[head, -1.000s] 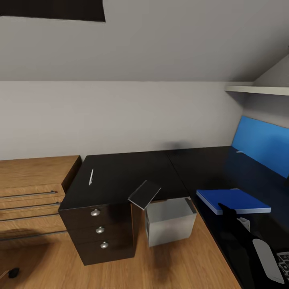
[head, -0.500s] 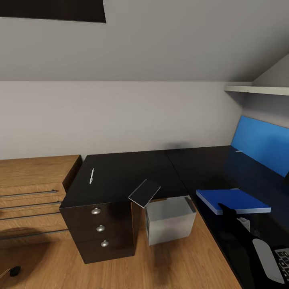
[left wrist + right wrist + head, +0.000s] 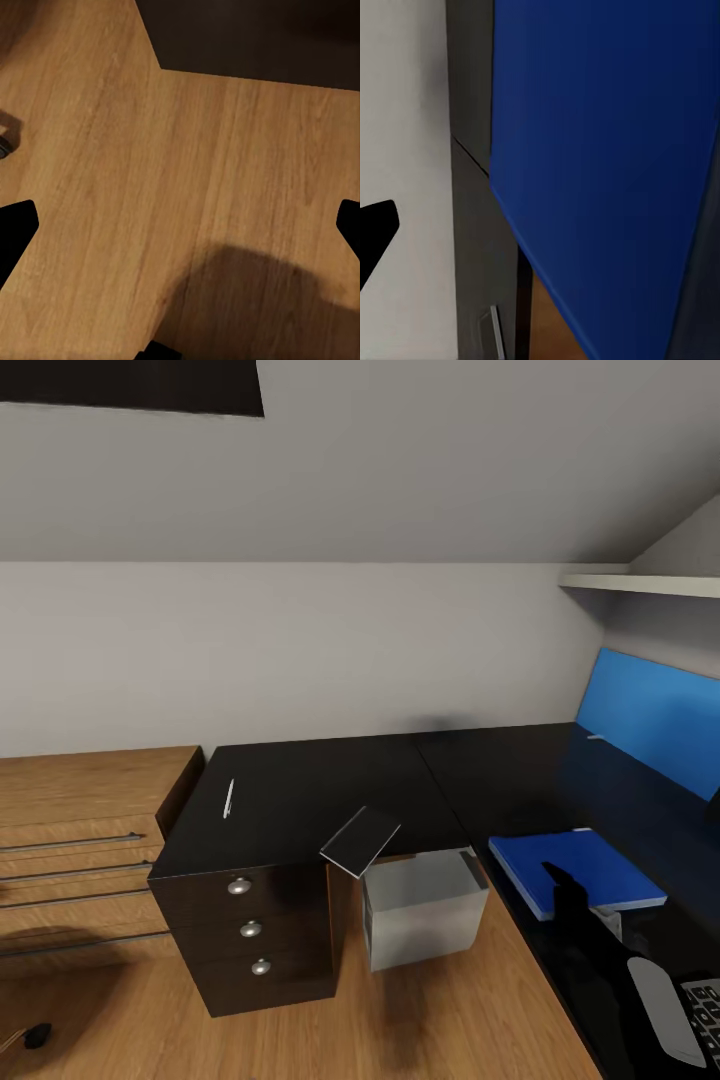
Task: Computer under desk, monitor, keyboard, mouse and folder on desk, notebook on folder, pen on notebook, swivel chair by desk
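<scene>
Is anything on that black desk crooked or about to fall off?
Yes. A thin dark rectangle at the front edge of the desk is tilted, poking out past the edge above the computer. The blue folder also lies slanted near the desk's edge. The pen lies flat.

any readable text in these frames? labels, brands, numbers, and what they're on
None readable.
keyboard: key legends too small and blurred to read.
folder: plain blue cover, no label.
computer: plain pale case, no brand mark visible.
desk and its drawer fronts: silver knobs but no markings.
blue wall panel: blank.
</scene>
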You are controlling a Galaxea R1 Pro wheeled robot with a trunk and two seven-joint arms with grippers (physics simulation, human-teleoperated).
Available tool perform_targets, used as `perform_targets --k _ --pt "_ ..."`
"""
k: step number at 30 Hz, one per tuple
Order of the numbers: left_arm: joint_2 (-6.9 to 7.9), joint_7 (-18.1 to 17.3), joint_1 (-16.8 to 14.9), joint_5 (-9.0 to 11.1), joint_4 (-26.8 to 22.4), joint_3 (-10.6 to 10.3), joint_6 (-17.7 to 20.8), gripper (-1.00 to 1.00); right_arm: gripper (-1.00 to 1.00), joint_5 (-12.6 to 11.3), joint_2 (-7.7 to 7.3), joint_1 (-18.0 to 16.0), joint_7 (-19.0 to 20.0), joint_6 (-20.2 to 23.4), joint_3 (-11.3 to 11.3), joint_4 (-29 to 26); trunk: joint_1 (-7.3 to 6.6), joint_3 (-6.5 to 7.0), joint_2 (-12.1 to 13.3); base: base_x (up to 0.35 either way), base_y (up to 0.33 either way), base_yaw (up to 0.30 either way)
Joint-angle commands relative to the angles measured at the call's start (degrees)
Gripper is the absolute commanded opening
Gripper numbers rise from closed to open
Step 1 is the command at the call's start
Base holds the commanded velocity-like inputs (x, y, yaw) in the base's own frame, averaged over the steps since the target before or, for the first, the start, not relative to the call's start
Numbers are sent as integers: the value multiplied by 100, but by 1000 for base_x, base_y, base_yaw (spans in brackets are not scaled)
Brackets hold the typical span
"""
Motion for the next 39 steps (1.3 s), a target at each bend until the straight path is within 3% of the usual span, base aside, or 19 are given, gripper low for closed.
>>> perform_targets --k 1,18,25,39 --pt "5 34 -8 60 0 -48 -40 100 100 -40 1 -2 -54 24 -10 -8 0 -6 -3 0 0 0" --pt "2 34 -8 57 0 -48 -40 100 100 -40 1 -4 -53 24 -3 -8 0 -6 -3 -45 0 0" --pt "0 34 -8 60 0 -48 -35 100 100 -40 9 -3 -53 24 -3 -8 -154 120 278 0 0 0" --pt "0 34 -8 23 0 -59 -40 100 100 -40 3 -4 -53 24 -3 -8 -154 120 278 -54 0 0"
